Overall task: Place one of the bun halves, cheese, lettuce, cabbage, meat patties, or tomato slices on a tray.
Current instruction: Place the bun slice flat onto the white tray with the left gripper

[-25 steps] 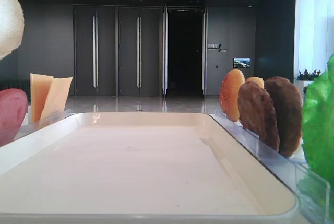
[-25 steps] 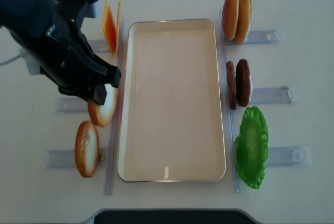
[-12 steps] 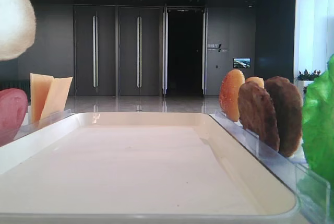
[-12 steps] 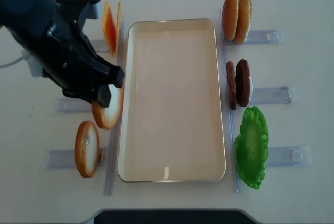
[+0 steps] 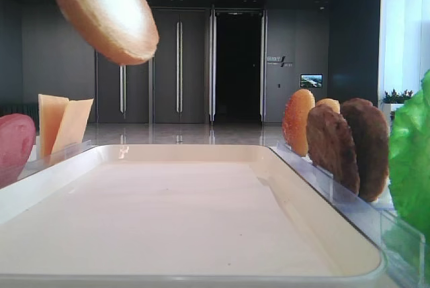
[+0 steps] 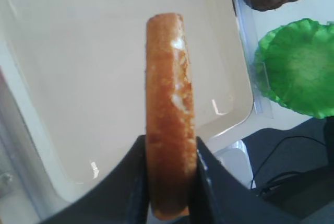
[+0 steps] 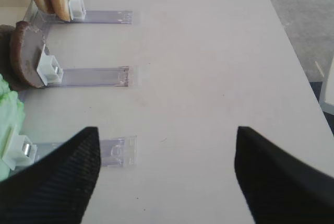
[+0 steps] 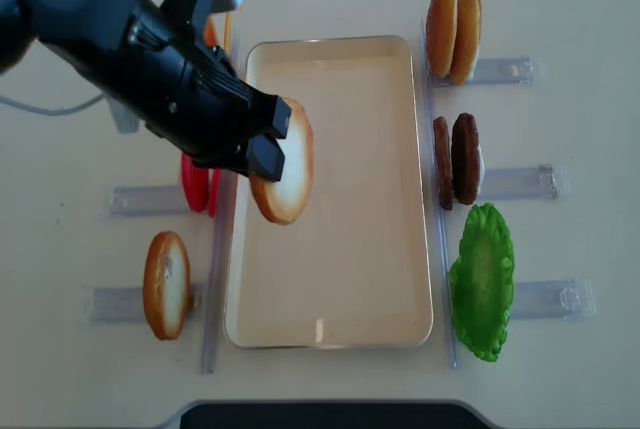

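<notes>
Bun half (image 6: 169, 114), no readable writing

A big hall or lobby of an office building

Tall dark doors (image 5: 151, 66), a shiny floor (image 5: 181, 137) and a small wall screen (image 5: 310, 80) stand behind the table (image 8: 560, 9).

Showing no readable text, brand or number on the food pieces, the clear racks or the cream-white rectangular tray (image 8: 330, 44). Appearing only as an illegible pale sign (image 5: 278, 61) and a small glowing wall screen (image 5: 310, 80) on the dark far wall, both too small for reading.
</notes>
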Controlling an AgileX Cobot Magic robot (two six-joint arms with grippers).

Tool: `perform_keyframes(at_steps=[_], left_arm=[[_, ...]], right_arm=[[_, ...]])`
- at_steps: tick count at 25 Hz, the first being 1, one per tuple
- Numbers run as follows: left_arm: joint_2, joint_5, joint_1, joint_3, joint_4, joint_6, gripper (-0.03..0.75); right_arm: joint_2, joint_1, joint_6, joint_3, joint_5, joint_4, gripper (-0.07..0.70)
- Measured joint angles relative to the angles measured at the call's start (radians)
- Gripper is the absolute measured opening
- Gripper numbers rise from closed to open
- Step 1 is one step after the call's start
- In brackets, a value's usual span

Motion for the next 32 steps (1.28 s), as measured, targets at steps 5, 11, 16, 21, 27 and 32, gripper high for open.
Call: perform_keyframes(at_steps=[5,11,16,21,27,32], left_arm=[[0.021,-0.099,0.005,0.035,-0.108,0.082,0.155],[0.021,-0.216,0.069,0.214,-0.456,0.363,0.155],[0.021,-0.271,0.126,0.349,-0.794,0.67,0.155],[0.035,-0.281,0.129,0.393,-0.939,0.819,0.155],[0.106,-0.281,0.129,0.402,-1.037,0.928,0.142],[0.181,-0.282,0.129,0.41,-1.07,0.98,0.14]], right_arm=[[0.0,0.0,0.0,0.0,0.0,0.0,0.538],[0.0,0.0,0.0,0.0,0.0,0.0,0.538],[0.0,0.0,0.0,0.0,0.0,0.0,0.538],[0.0,0.0,0.0,0.0,0.0,0.0,0.538],[0.0,0.0,0.0,0.0,0.0,0.0,0.538],[0.0,0.0,0.0,0.0,0.0,0.0,0.538]])
